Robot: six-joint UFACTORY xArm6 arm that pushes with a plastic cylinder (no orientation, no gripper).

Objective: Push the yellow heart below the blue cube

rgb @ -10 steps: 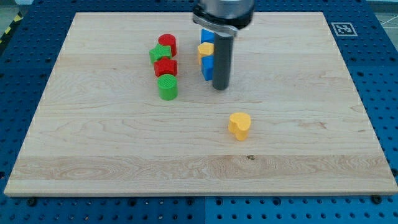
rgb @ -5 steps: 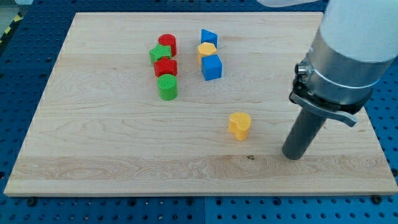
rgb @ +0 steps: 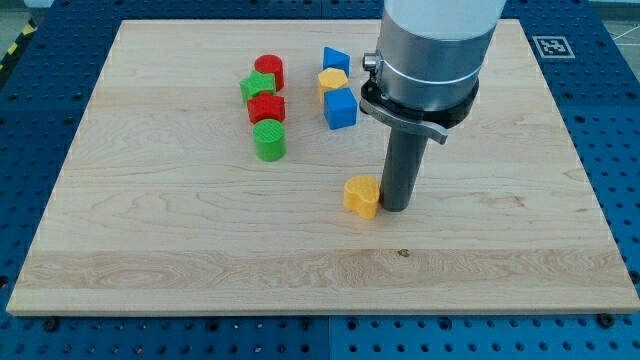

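The yellow heart [rgb: 362, 197] lies on the wooden board [rgb: 150, 250], below and slightly right of the blue cube [rgb: 340, 108]. My tip [rgb: 396, 206] stands right against the heart's right side. The blue cube sits near the view's top centre, with a yellow block [rgb: 332, 79] just above it and a blue triangular block [rgb: 336, 59] above that.
Left of the blue cube is a cluster: a red cylinder [rgb: 268, 69], a green star [rgb: 258, 87], a red block [rgb: 266, 108] and a green cylinder [rgb: 269, 140]. The arm's wide grey body [rgb: 430, 50] hangs over the board's top right.
My tip swung from beside the blue cube out to the lower right, then came back left to the heart. The heart has slid a little left and up.
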